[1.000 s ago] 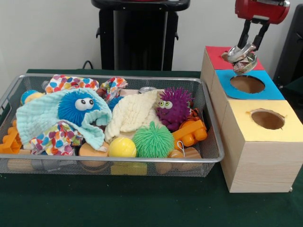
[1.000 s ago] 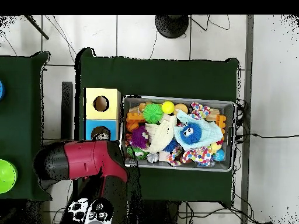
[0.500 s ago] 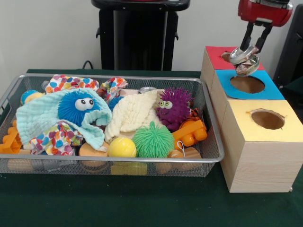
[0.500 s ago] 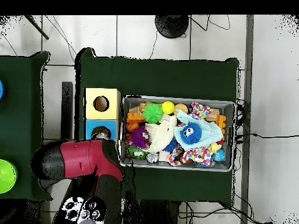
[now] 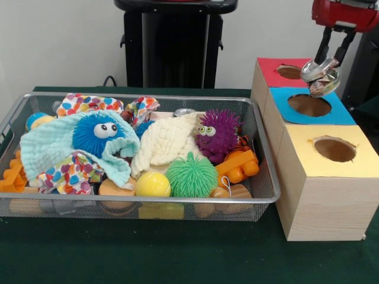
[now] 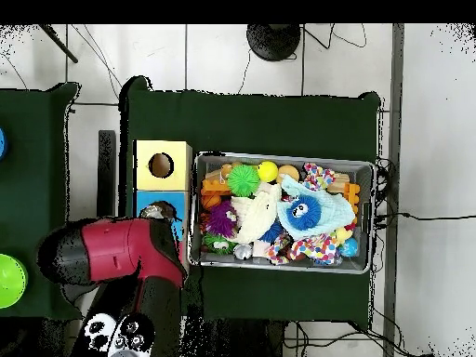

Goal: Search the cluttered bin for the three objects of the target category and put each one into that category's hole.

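My gripper [image 5: 321, 70] is shut on a dented silvery can [image 5: 320, 77] and holds it just above the far right edge of the blue-surround hole [image 5: 309, 105] in the pale wooden box. In the overhead view the red arm head [image 6: 121, 249] covers the gripper and the lower part of the blue surround [image 6: 178, 200]. The wire mesh bin [image 5: 148, 97] lies left of the box, full of toys and cloths. The silvery top of another can [image 5: 185, 112] shows at the bin's far side, behind the cream cloth; it also shows in the overhead view [image 6: 244, 251].
The red-surround hole [image 5: 289, 71] lies behind the blue one and the yellow-surround hole [image 5: 334, 149] in front. In the bin are a purple spiky ball [image 5: 217, 134], a green one [image 5: 190, 175], a blue one [image 5: 97, 132], a smooth yellow ball [image 5: 153, 184], cloths and orange blocks.
My gripper has moved to the right in the front view with the can still in it, from over the red surround's edge to the blue hole's far right side.
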Tool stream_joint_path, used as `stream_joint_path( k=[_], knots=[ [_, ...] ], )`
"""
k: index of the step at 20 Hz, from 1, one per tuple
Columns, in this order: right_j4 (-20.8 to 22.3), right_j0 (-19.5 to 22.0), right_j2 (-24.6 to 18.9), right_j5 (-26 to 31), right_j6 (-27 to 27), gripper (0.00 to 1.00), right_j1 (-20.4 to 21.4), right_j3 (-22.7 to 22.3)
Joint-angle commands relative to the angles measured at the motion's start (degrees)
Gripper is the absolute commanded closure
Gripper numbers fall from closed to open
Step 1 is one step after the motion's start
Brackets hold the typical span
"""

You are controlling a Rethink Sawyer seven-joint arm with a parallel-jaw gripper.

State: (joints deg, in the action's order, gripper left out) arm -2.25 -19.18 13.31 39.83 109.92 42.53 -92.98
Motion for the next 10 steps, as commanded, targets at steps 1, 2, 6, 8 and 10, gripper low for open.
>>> stream_joint_path(
  k=[1,2,6,8,10],
  knots=[
    [-4.1,0.5,0.3,4.1,15.6,0.0,-1.5,0.5],
    [-4.1,0.4,0.4,3.7,15.7,0.0,-1.4,0.4],
    [-4.4,0.4,0.8,2.9,15.2,0.0,-1.3,0.1],
    [-4.7,0.3,0.8,2.5,14.9,0.0,-1.3,-0.2],
    [-4.9,0.2,0.9,2.2,14.8,0.0,-1.3,-0.3]
  ],
)
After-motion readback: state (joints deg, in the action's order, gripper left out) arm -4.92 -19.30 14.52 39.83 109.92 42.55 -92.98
